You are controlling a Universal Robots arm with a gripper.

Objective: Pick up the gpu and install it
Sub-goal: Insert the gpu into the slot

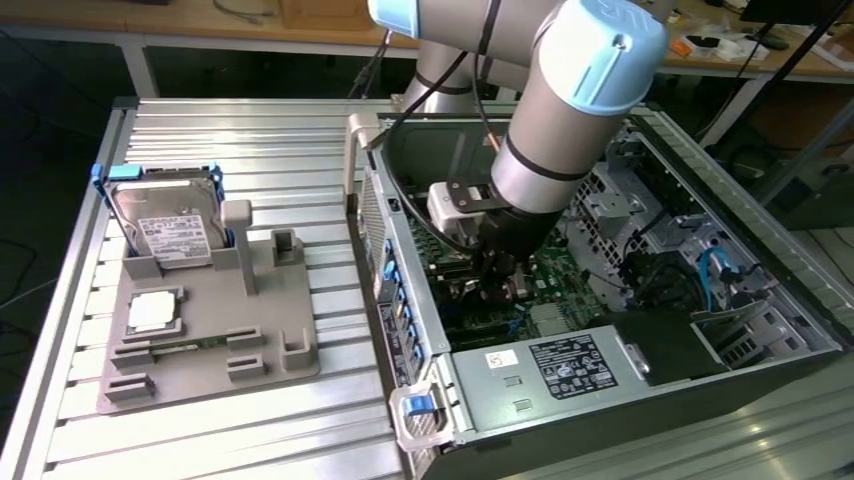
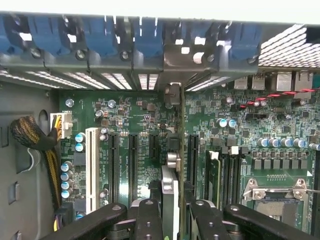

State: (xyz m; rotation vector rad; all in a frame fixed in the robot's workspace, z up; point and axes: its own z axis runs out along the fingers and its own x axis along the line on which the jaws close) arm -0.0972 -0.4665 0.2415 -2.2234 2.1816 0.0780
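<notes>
The gpu [image 2: 170, 176] shows edge-on in the wrist view as a thin silvery card standing upright between my black fingers [image 2: 149, 216]. My gripper [image 2: 171, 207] is shut on it. The card hangs just over the green motherboard [image 2: 125, 116], in line with a black expansion slot [image 2: 192, 150], and its metal bracket end [image 2: 172, 95] reaches toward the case's rear wall. In the exterior view my gripper [image 1: 491, 275] is lowered deep inside the open computer case [image 1: 694, 230], with the arm's wrist hiding the card.
Blue slot clips [image 2: 145, 40] line the rear wall. A white slot [image 2: 91, 165], a cable bundle [image 2: 30, 137] and the processor socket [image 2: 272, 200] flank the card. The power supply [image 1: 561, 365] sits nearby. A hard drive [image 1: 167, 225] and processor chip [image 1: 154, 310] rest on the grey fixture [image 1: 254, 330].
</notes>
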